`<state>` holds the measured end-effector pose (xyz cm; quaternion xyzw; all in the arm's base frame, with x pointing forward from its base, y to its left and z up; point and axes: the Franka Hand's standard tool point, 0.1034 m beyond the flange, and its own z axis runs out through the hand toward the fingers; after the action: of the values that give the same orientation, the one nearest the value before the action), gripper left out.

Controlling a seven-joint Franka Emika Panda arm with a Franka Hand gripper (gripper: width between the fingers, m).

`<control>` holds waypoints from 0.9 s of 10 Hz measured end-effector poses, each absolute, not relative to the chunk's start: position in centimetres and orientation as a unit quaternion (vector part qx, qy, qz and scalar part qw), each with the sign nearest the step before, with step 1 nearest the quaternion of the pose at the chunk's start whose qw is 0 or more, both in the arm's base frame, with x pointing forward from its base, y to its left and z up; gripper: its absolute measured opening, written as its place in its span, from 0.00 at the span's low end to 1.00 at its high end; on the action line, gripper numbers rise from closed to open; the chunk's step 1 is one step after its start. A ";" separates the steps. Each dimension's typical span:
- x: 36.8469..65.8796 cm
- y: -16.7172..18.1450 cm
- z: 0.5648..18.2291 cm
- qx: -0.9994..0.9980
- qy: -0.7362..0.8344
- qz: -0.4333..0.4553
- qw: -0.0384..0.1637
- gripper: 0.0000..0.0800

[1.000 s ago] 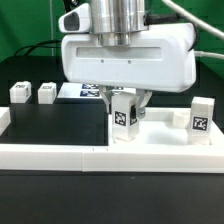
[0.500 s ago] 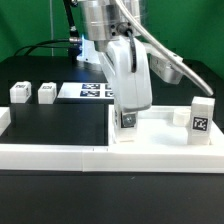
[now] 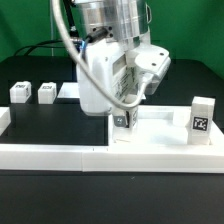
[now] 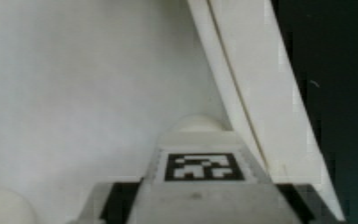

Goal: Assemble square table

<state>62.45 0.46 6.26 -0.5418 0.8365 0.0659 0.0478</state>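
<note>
Wrist view shows the tool (image 4: 206,202) clamped on the held leg (image 4: 204,166). The leg's tagged side face shows to the camera between the two fingers, and its long axis runs straight down from the tool, upright. Beneath it lies the square top (image 4: 69,90). The raised rim (image 4: 243,80) passes just beside the leg, and the dark table (image 4: 345,60) lies beyond.

In the exterior view the held leg stands low over the top's corner toward that view's left; we cannot tell whether it touches. We judge that the coming move turns on this: the leg has to go down along its own axis, close inside the rim, and be turned home.

We count four legs:
- the held one
- a standing leg (image 3: 201,115) at the top's end toward the exterior view's right
- an outer loose leg (image 3: 19,92) and an inner loose leg (image 3: 46,93), side by side near the table's edge at the exterior view's left

We also count one top, one marker board (image 3: 68,92) partly hidden behind the arm, and one border wall (image 3: 60,157) along the table's edge nearest the exterior camera.
</note>
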 end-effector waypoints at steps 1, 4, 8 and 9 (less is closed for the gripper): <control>62.4 0.5 6.2 -0.545 0.834 0.066 0.048 0.36; 62.7 0.5 6.3 -0.709 0.701 0.046 0.064 0.69; 62.7 0.6 6.2 -0.812 0.579 0.036 0.070 0.81; 62.7 0.6 6.2 -0.836 0.542 0.033 0.072 0.81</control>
<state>62.67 0.57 6.20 -0.8364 0.5424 0.0328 0.0716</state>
